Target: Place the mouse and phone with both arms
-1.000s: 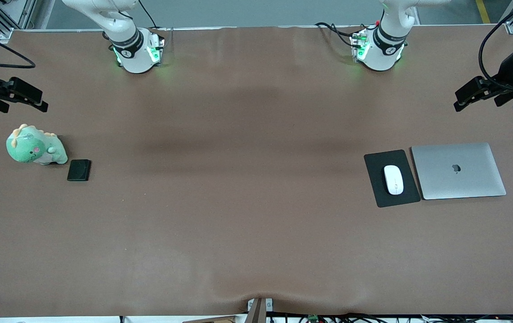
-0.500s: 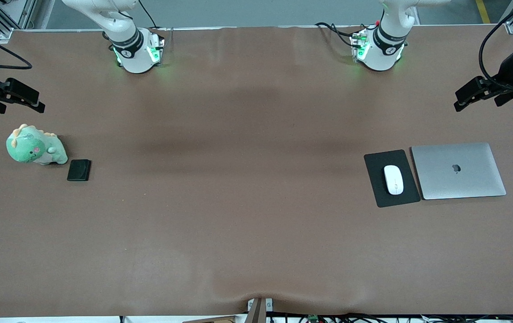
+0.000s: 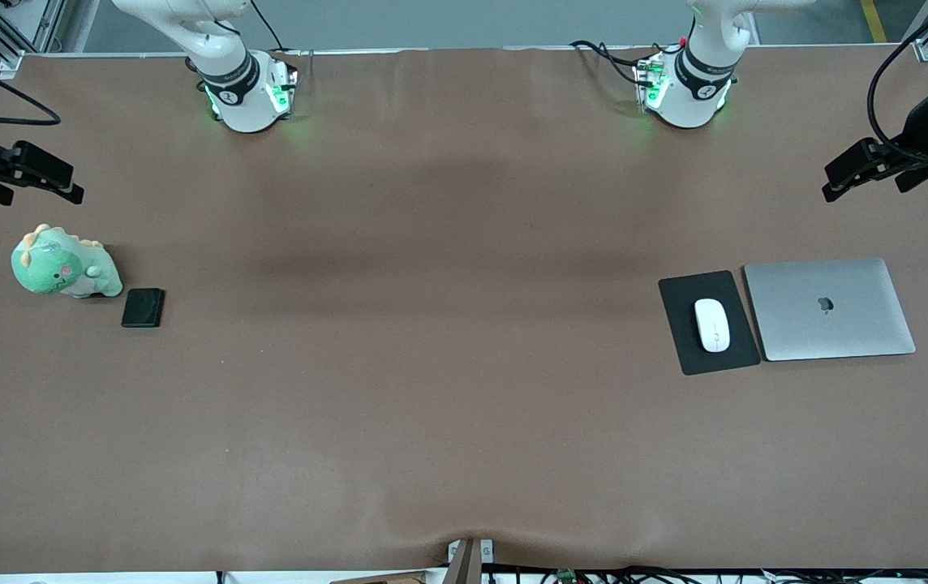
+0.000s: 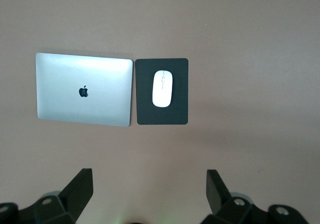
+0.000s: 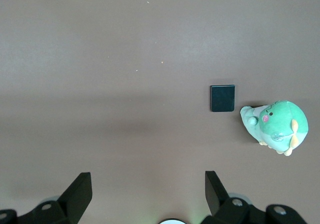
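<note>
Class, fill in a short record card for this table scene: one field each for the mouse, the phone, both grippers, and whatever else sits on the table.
mouse: mouse lies on the mouse pad, beside the laptop
phone: phone flat on the table, beside the plush dinosaur
left gripper: left gripper open, holding nothing, in the air above the left arm's end of the table
right gripper: right gripper open, holding nothing, in the air above the right arm's end
laptop: closed

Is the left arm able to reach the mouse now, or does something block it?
Probably yes. The left claw is open and empty; the mouse lies uncovered on the mouse pad, nothing over it.
</note>
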